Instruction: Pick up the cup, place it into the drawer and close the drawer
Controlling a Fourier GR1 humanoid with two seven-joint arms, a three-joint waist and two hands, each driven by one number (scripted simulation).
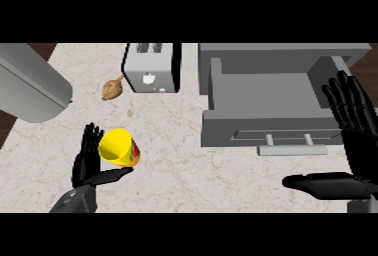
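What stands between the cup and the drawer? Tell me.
Nothing visible: bare counter lies between the cup and the open drawer. The toaster stands farther back, off that path. The left hand is beside the cup.

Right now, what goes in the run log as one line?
drawer: open, no cup inside | left hand: open, cup between fingers and thumb | right hand: open, beside drawer

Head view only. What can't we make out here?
All in the head view:
1. Cup against left hand: touching or apart, the steep angle does not show.
2. Drawer: right wall partly hidden by right hand.
3. Brown item beside toaster: too small to identify.
4. Grey rounded object: cut off by the left edge.
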